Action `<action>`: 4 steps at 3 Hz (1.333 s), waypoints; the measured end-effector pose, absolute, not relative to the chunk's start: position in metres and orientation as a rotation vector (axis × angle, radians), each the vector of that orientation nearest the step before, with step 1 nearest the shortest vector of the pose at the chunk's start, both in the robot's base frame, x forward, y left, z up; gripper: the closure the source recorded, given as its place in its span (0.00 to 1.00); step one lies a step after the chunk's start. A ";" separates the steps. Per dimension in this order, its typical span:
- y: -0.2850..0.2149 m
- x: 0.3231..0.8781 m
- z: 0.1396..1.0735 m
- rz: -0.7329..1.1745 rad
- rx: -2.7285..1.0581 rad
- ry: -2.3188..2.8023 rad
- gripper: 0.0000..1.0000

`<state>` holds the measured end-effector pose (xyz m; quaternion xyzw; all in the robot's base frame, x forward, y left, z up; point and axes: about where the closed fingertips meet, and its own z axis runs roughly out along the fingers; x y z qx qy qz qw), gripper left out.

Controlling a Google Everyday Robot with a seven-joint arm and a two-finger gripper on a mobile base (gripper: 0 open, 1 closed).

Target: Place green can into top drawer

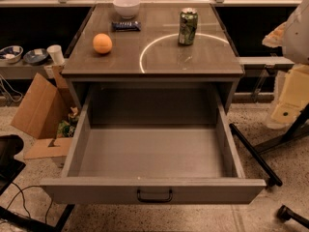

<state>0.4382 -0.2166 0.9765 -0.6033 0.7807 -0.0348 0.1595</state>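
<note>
The green can [188, 26] stands upright on the cabinet top [193, 62], at the back right, inside a bright ring of reflected light. The top drawer [152, 151] is pulled wide open towards me; its grey inside holds nothing, and a small black handle [154, 195] sits centred on its front panel. My gripper [288, 100] hangs at the right edge of the view, off to the right of the cabinet, higher than the can and well apart from it. It holds nothing that I can see.
An orange [102, 43], a white bowl [126, 6] and a dark blue snack bar [126, 26] sit on the cabinet top. A cardboard box [41, 112] stands on the floor at left. Black stand legs [256, 156] cross the floor at right.
</note>
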 end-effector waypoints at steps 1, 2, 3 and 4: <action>-0.217 0.438 0.977 -0.100 -1.724 2.231 0.00; -0.216 0.439 0.977 -0.113 -1.696 2.211 0.00; -0.227 0.443 0.957 -0.094 -1.643 2.175 0.00; -0.245 0.463 0.944 -0.087 -1.480 2.138 0.00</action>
